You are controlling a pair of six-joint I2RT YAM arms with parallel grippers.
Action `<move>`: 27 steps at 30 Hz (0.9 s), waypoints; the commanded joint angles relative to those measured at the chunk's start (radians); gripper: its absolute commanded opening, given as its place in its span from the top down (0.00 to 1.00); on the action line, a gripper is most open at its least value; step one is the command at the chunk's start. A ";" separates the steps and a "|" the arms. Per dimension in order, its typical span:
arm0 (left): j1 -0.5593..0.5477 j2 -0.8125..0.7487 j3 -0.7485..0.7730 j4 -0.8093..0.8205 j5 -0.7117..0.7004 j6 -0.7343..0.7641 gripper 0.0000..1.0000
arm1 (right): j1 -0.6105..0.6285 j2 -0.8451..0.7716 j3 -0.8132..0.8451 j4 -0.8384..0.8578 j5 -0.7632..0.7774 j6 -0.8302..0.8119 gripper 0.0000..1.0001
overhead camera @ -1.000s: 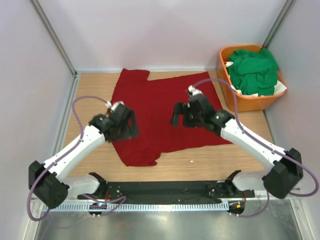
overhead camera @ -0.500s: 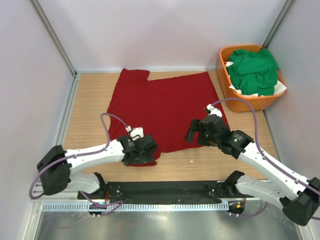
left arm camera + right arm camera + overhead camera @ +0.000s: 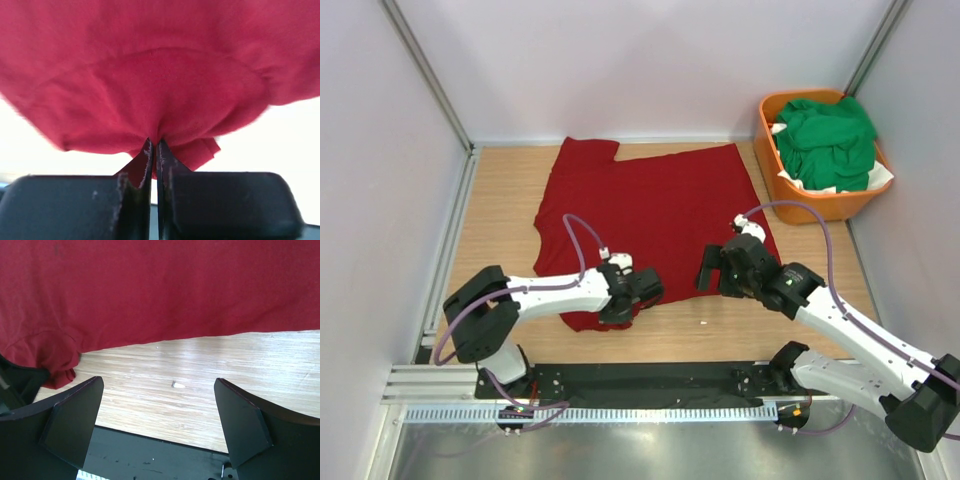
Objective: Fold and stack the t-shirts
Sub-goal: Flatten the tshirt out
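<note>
Left gripper: your left gripper (image 3: 153, 143) has its fingers pressed together on a pinch of the red shirt (image 3: 650, 205). In the wrist view the cloth bunches up out of the nip.
Grip spot: the rumpled near-left corner of the shirt, at its near edge. It is probably a sleeve, but you cannot tell for sure.
Right gripper: your right gripper (image 3: 157, 383) has its fingers wide apart with nothing between them. It hangs low over bare table (image 3: 500, 200), just beside the shirt's near hem and to the right of the left gripper.
Red shirt: it lies spread on the wood and is mostly flat. The far part is smooth and only the gripped corner is lumpy. No finished fold shows.
Speck: a small pale speck (image 3: 177, 385) lies on the wood near the hem, in front of the right gripper. It looks harmless.
Green shirts: the green shirts (image 3: 828, 140) are heaped in the basket (image 3: 820, 205) at the far right, well apart from both arms. You cannot tell how many there are.
Done so far: 1 shirt is laid out and 1 corner is gripped. By the look of it there are 0 folds and 0 stacked.
Still to do: every fold on the red shirt, then the green ones out, folded and piled. This is an early stage.
Watch: only 1 gripper has cloth. You would likely want the right one on the hem before lifting, or the shirt may drag askew.
</note>
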 commanded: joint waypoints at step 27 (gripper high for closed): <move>-0.208 -0.189 0.101 -0.097 0.035 -0.034 0.16 | 0.004 0.077 0.021 0.033 0.031 -0.037 0.00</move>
